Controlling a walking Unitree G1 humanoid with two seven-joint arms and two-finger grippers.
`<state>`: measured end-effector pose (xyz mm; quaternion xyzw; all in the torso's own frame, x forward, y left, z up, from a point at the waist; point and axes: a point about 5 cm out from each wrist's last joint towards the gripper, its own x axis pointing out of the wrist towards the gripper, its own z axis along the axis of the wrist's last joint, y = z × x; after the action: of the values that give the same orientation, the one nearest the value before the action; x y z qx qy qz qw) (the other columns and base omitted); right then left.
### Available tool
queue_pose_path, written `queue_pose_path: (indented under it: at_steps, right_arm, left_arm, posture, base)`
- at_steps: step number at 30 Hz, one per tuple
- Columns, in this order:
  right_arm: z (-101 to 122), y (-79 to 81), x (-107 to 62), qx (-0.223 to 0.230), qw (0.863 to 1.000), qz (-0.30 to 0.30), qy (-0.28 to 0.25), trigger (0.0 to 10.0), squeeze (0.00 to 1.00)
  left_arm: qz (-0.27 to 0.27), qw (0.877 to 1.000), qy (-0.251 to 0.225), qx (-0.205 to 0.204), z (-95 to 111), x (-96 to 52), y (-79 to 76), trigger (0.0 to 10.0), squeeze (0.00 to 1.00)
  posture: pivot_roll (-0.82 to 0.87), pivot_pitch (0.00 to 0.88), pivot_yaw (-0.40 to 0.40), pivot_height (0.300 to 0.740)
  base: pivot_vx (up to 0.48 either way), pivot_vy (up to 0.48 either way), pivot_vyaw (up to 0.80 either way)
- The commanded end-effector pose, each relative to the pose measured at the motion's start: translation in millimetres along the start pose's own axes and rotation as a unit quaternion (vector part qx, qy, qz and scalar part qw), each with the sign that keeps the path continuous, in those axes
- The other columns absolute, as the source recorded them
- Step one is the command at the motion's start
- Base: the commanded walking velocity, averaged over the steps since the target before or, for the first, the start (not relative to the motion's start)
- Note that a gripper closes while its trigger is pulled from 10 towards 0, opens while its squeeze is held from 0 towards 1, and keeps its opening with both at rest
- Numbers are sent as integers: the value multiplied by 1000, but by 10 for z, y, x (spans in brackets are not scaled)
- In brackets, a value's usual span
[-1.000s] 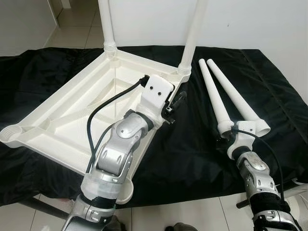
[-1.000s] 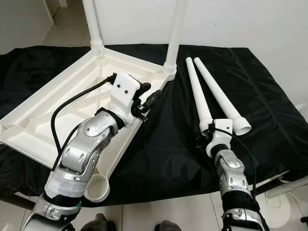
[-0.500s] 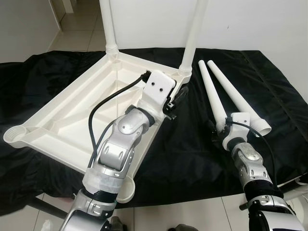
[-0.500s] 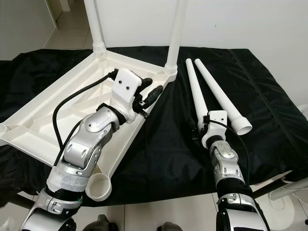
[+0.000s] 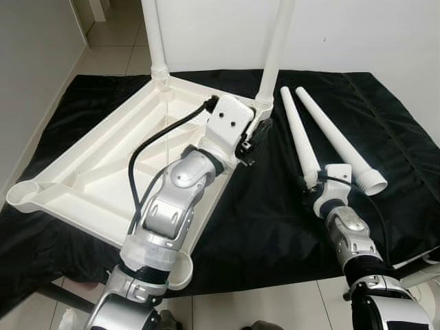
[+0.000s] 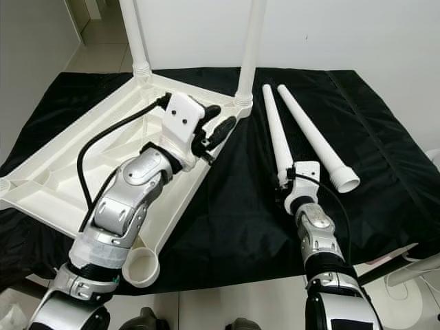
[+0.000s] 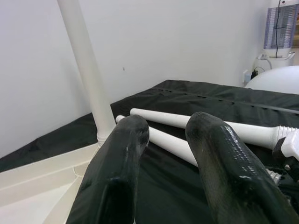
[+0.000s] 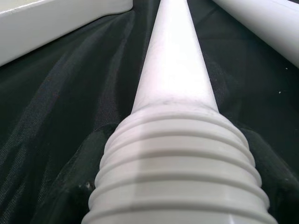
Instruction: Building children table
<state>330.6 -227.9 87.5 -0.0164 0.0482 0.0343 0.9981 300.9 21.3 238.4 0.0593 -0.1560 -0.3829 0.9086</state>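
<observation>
Table leg (image 6: 278, 143) within right end effector (image 6: 287, 184)

A plain black cloth (image 5: 385, 124) is being shown under an all-white tabletop (image 5: 103, 172) and white legs (image 5: 300, 141), one ending in a ridged white collar (image 8: 177, 177). Silver arms are being seen with black fingers (image 7: 117, 177), a black cable (image 5: 148, 148), and pale floor tiles (image 5: 117, 41) behind.

Home rm: tiled floor (image 5: 117, 41), white walls (image 5: 357, 34)
</observation>
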Motion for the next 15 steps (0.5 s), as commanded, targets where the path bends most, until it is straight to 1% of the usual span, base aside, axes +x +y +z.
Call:
queue_pose_path:
  at_steps: [1,2,6,7,9,10,11,12,13,14,15]
  right_arm:
    - [-114,16,-39,13,1000,1,19,0,0]
    - [-115,24,-40,20,1000,4,17,0,0]
    - [-102,23,-44,14,1000,2,10,0,0]
    - [-77,0,-52,0,1000,-16,-4,4588,0]
    - [-77,0,-52,0,1000,-16,-4,4588,0]
    - [-52,-27,-57,-9,999,-35,-17,10000,0]
    - [10,-53,-58,-9,997,-57,-41,10000,0]
    - [10,-53,-58,-9,997,-57,-41,10000,0]
    - [79,-65,-58,-6,995,-74,-69,10000,0]
    - [79,-65,-58,-6,995,-74,-69,10000,0]
    - [153,-68,-51,-30,991,-95,-88,10000,0]
  left_arm:
    - [20,1000,-3,7,5,19,32,10000,0]
    - [20,1000,-4,8,6,23,33,10000,0]
    - [20,1000,-6,8,10,29,37,10000,0]
    - [20,1000,-7,8,12,32,40,10000,0]
    - [20,1000,-7,8,12,32,40,10000,0]
    - [20,1000,-7,8,9,35,44,10000,0]
    - [18,1000,-7,9,9,37,47,10000,0]
    - [18,1000,-7,9,9,37,47,10000,0]
    - [17,1000,-8,10,7,38,49,10000,0]
    - [17,1000,-8,10,7,38,49,10000,0]
    - [19,1000,-8,13,7,41,63,10000,0]
  posture:
    - [-99,0,40,740]
    - [-102,0,43,740]
    - [-102,0,43,740]
    - [-108,0,49,740]
    - [-108,0,49,740]
    - [-110,0,53,740]
    - [-113,0,58,740]
    - [-113,0,58,740]
    - [-113,0,58,740]
    - [-113,0,58,740]
    - [-120,0,62,740]
  base:
    - [0,0,0]
    - [0,0,0]
    - [0,0,0]
    - [0,0,0]
    - [0,0,0]
    - [0,0,0]
    - [0,0,0]
    - [0,0,0]
    - [0,0,0]
    - [0,0,0]
    - [0,0,0]
